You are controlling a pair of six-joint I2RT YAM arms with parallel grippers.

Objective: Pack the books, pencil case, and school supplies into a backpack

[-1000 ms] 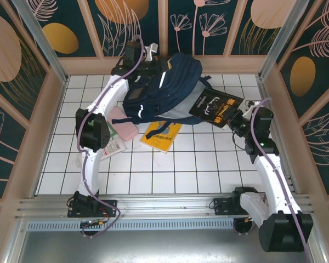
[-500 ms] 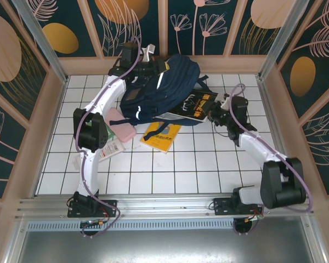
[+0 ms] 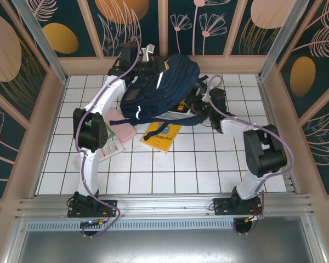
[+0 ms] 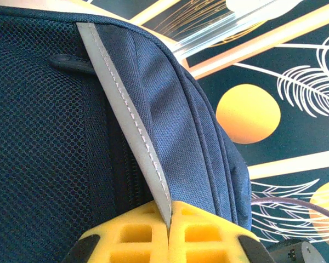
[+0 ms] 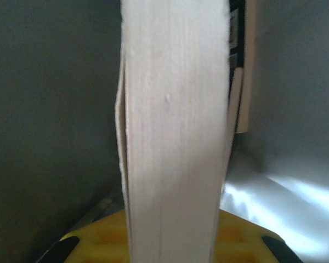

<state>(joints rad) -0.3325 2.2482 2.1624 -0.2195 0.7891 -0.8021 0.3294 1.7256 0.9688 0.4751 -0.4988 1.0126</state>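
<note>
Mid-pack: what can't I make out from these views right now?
Right wrist: the black book, edge-on, blocks the centre; the space behind is dark, blurred.
Top: that book's cover is mostly hidden inside the backpack.
Top: whitish packet, partly under the left arm, print too small.
Left wrist: left gripper cut off by bottom edge.

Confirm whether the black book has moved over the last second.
Yes. The black book, clamped in the right gripper, went left across the tiled floor, away from the right wall, into the backpack.
</note>
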